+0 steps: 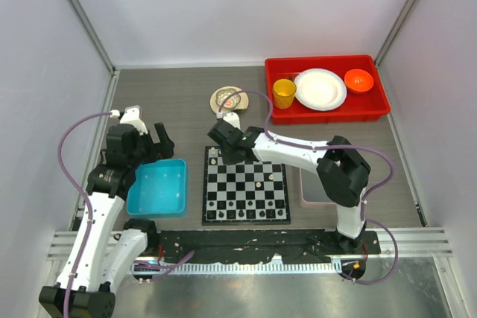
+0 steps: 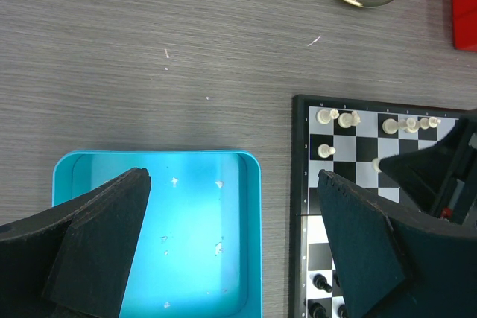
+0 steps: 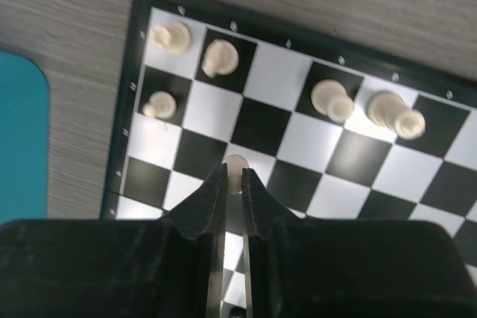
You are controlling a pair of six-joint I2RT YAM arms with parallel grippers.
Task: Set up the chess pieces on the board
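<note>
While my right pincer (image 3: 234, 175) pinches one cream piece (image 3: 236, 164), jaws narrow, over board (image 3: 279, 72), third row from far edge: judge grasp made.
Next: lift straight, carry to home square, avoid neighbours.
Count, right wrist view: six cream chess pieces, held one included.
Board: one, on bench (image 2: 149, 50).
My left pincer (image 2: 232, 180): wide, empty, above one blue bin (image 2: 253, 221).

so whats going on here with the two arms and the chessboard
The right gripper is shut on a small cream chess piece over the far left part of the board. Other cream pieces already stand on the board, mostly along its far edge, and dark pieces line the near row. The left gripper hangs open and empty above the blue bin.
</note>
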